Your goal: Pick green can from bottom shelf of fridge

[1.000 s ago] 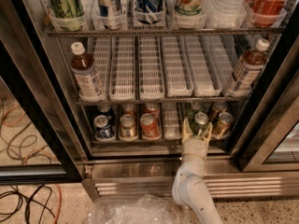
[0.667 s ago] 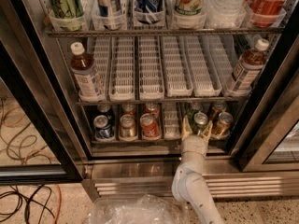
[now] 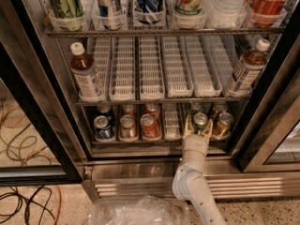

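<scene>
The fridge (image 3: 33, 121) stands open before me, black-framed, with wire racks. The bottom shelf (image 3: 140, 142) holds a row of short cans. The green can (image 3: 200, 121), dark green with a silver top, stands right of the middle, next to a bronze-orange can (image 3: 223, 124). My gripper (image 3: 198, 127) reaches up from the white arm (image 3: 192, 182) at the shelf's front edge. Its pale fingers (image 3: 188, 125) sit on either side of the green can, close against it. The can still stands on the shelf.
On the bottom shelf, a blue can (image 3: 102, 128), a bronze can (image 3: 127, 126) and a red can (image 3: 149, 126) stand at left. Two tea bottles (image 3: 87, 76) (image 3: 246, 69) flank empty white lane trays above. Clear plastic (image 3: 136, 212) and cables (image 3: 18, 205) lie on the floor.
The gripper has edged slightly further in around the green can. Nothing else has moved.
</scene>
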Available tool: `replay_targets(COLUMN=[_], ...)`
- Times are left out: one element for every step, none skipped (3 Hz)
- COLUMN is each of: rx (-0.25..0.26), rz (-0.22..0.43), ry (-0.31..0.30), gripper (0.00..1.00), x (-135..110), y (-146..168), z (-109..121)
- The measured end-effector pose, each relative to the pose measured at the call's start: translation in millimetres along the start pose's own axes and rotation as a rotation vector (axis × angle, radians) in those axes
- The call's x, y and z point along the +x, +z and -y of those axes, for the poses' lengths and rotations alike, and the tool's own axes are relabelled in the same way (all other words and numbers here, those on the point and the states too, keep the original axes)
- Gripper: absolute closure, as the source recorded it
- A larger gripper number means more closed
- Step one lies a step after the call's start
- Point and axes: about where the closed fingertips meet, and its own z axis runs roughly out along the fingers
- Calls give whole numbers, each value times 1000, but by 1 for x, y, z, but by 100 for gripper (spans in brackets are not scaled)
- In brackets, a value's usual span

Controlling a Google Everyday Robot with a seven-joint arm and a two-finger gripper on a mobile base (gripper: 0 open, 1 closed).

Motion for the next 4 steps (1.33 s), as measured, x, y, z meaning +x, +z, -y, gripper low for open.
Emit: replay_targets(rx=[0, 0, 0, -7], rz=[0, 0, 0, 23], ry=[0, 0, 0, 17], gripper=[72, 94, 100, 100], x=[0, 0, 0, -5], y=[0, 0, 0, -4], z=[0, 0, 0, 0])
